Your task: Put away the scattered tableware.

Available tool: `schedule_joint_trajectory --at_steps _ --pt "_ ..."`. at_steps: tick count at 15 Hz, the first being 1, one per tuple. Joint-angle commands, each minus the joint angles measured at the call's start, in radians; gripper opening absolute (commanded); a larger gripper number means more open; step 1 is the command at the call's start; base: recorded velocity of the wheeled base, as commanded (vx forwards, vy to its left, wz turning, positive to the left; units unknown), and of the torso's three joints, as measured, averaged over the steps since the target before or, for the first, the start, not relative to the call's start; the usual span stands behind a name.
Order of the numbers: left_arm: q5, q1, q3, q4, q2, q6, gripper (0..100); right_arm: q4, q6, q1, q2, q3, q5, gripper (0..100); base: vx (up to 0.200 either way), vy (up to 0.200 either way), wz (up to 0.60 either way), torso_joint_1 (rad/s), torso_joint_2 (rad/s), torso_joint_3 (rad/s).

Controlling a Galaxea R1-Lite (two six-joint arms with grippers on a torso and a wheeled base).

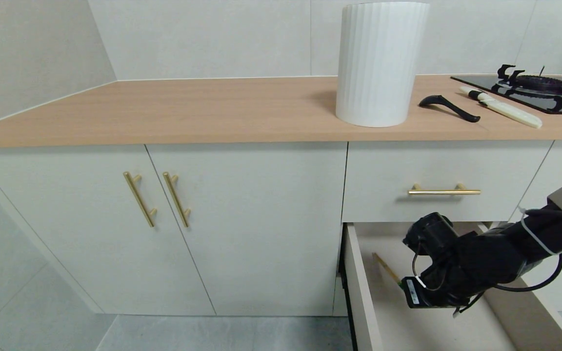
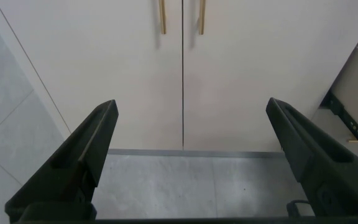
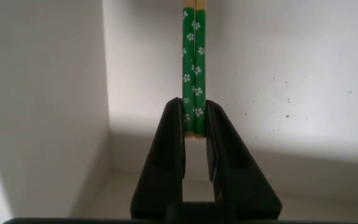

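A pair of green chopsticks (image 3: 192,68) with white flowers and bare wooden tips (image 1: 386,268) is pinched by one end in my right gripper (image 3: 194,118). That gripper (image 1: 405,286) is shut on them inside the open lower drawer (image 1: 359,292), close to its left wall, and the sticks slant toward the drawer's back. My left gripper (image 2: 191,115) is open with nothing in it, low in front of the cabinet doors (image 2: 182,68) above the floor. On the countertop (image 1: 188,109) lie a white-bladed knife (image 1: 503,108) and a black curved utensil (image 1: 449,107).
A tall white ribbed container (image 1: 381,63) stands on the counter left of the utensils. A black gas hob (image 1: 539,87) sits at the far right. Above the open drawer, a drawer with a gold handle (image 1: 444,191) is closed. The double doors have gold handles (image 1: 156,197).
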Motion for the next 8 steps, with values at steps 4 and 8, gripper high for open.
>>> schedule_joint_trajectory --at_steps 4,8 --pt "0.0 0.0 0.0 0.0 0.001 0.0 100 -0.076 0.002 0.0 0.091 0.017 -0.003 0 0.0 0.0 0.0 0.0 0.0 0.0" --pt "0.0 -0.001 0.0 0.0 0.001 0.0 100 -0.115 0.002 0.0 0.162 0.025 -0.026 0 0.0 0.0 0.0 0.0 0.0 0.0"
